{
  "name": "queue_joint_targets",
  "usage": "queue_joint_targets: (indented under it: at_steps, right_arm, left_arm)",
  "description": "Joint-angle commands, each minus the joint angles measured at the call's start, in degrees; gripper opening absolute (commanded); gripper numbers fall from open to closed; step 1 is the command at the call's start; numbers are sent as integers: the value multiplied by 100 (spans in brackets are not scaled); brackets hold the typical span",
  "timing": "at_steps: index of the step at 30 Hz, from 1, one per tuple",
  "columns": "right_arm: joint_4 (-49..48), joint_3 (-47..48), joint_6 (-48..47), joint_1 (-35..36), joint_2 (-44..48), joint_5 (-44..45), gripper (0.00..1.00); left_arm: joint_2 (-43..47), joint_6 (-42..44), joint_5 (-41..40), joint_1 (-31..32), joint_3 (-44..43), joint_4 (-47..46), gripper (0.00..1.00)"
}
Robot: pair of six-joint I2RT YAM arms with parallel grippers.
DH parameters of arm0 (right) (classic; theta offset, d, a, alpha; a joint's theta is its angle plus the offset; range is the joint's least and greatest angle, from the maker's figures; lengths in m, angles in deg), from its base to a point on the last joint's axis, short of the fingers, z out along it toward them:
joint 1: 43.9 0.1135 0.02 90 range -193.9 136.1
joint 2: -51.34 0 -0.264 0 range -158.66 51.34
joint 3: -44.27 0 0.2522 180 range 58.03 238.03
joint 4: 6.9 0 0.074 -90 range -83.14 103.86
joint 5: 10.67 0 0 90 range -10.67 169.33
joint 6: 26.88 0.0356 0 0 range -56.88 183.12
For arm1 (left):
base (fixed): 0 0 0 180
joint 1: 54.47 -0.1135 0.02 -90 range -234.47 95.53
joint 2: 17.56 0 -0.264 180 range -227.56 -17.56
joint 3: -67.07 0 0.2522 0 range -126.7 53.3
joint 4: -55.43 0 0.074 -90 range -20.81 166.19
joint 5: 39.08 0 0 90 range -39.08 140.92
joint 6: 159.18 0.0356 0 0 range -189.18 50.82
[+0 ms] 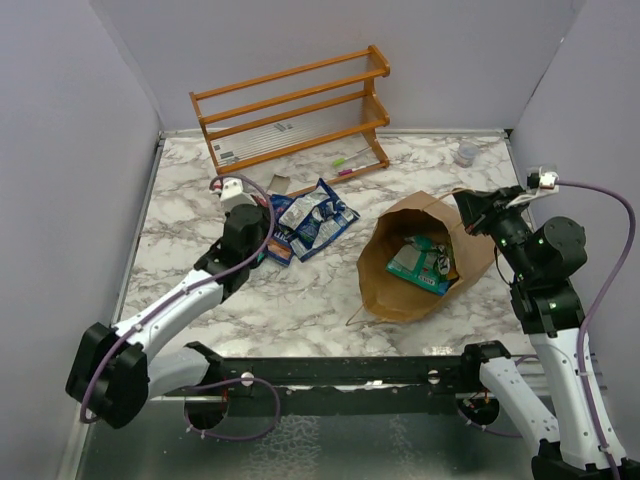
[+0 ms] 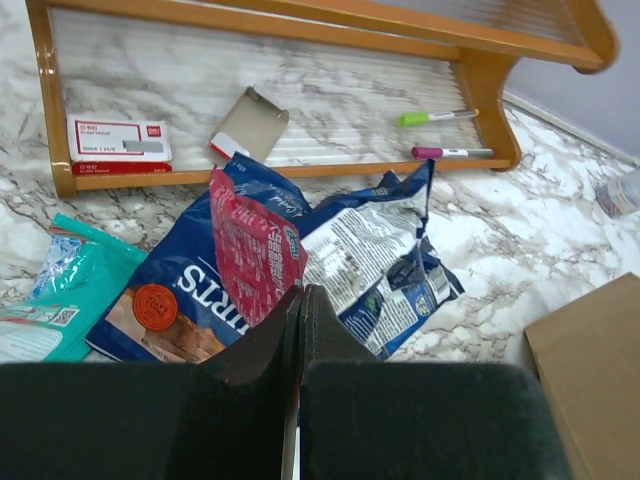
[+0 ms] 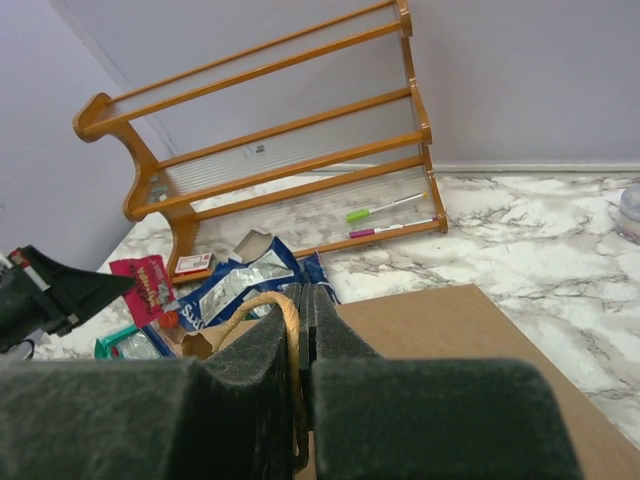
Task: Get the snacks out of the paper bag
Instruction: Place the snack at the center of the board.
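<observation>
The brown paper bag point(image 1: 395, 290) lies open on the marble table, with teal packets point(image 1: 425, 262) inside. My right gripper point(image 1: 478, 215) is shut on the bag's twisted paper handle point(image 3: 262, 302) at the rim; its fingertips point(image 3: 303, 295) pinch the loop above the bag's flat side point(image 3: 450, 340). Blue-and-white snack packets point(image 1: 315, 220) lie in a pile left of the bag. My left gripper point(image 2: 301, 292) is shut on a red foil packet point(image 2: 255, 240) and holds it over the pile. A teal packet point(image 2: 75, 285) lies at the pile's left.
A wooden rack point(image 1: 290, 110) stands at the back, with a green marker point(image 2: 438, 117), a pink marker point(image 2: 450, 153) and a red-and-white box point(image 2: 118, 140) on its low shelf. A small open carton point(image 2: 248, 124) lies by the pile. A clear cup point(image 1: 467, 153) sits back right.
</observation>
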Motion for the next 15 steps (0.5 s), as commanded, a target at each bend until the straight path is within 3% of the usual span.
queue_joint_targets:
  at_steps: [1, 5, 9, 15]
  right_arm:
    - [51, -15, 18, 5, 115, 149, 2]
    - [82, -15, -9, 5, 152, 190, 2]
    - [68, -37, -13, 5, 145, 190, 2]
    - [36, -87, -17, 5, 122, 146, 2]
  left_arm:
    - [-401, -817, 1336, -693, -285, -371, 0]
    - [-700, -1033, 1628, -1112, -329, -489, 0]
    - [-794, -1158, 1675, -1406, 188, -913, 0]
    - [-929, -1668, 1967, -1728, 648, -395, 0]
